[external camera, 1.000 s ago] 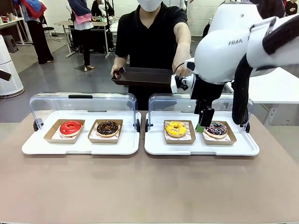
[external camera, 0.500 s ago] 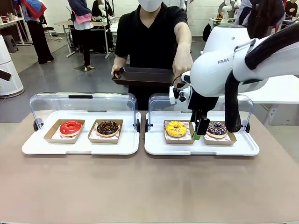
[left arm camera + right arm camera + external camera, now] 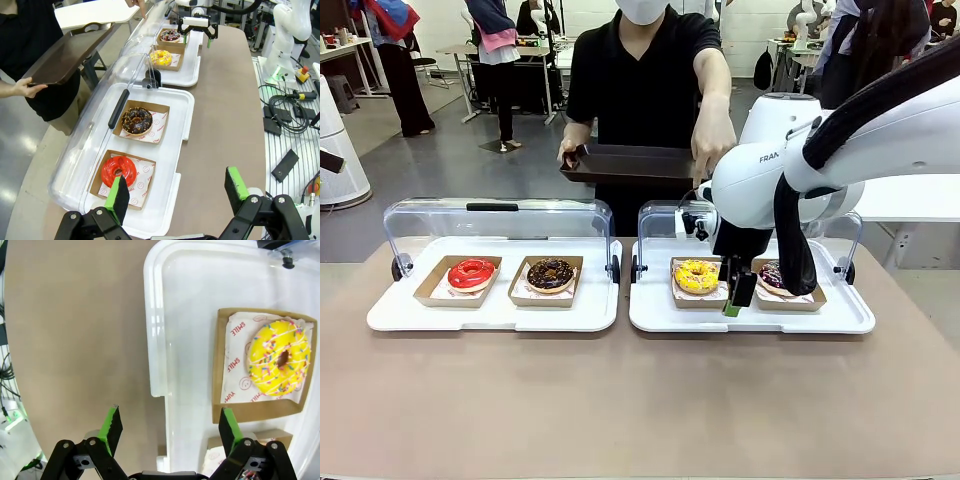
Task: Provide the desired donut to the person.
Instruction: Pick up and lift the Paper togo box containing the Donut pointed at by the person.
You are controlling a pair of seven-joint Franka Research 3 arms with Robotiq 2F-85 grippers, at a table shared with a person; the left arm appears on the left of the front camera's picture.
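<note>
Three risks, all arising from where the right gripper [image 3: 734, 300] hangs.

- **State:** it is low over the white tray [image 3: 185, 315], jaws spread wide. Nothing is between them, and I see no contact.
- **Alignment:** one finger lines up over the bare surface [image 3: 75, 340], outside the tray rim. The other lines up over the edge of the cardboard box [image 3: 218, 365] carrying the yellow donut [image 3: 279, 360]. That donut lies ahead of the gripper, beyond the box-side finger and not between the jaws.
- **Risk 1:** if you descend or close from here, I judge the fingers straddle the rim, not the box. You could shove the tray or tip the box.
- **Risk 2:** the dark sprinkled donut [image 3: 170, 35] sits just beside the gripper on its other side. I cannot tell which donut the person wants, so confirm before committing. The person's hand [image 3: 712, 135] reaches out above the gripper.
- **Risk 3:** a pad landing on icing would mar it, so grip the cardboard.
- **Handover:** the person's dark serving tray [image 3: 625, 162] is held up beyond the gripper, well apart.
- **Left gripper** [image 3: 177, 192]**:** wide open and empty, with the red donut [image 3: 120, 171] just ahead of one finger.
</note>
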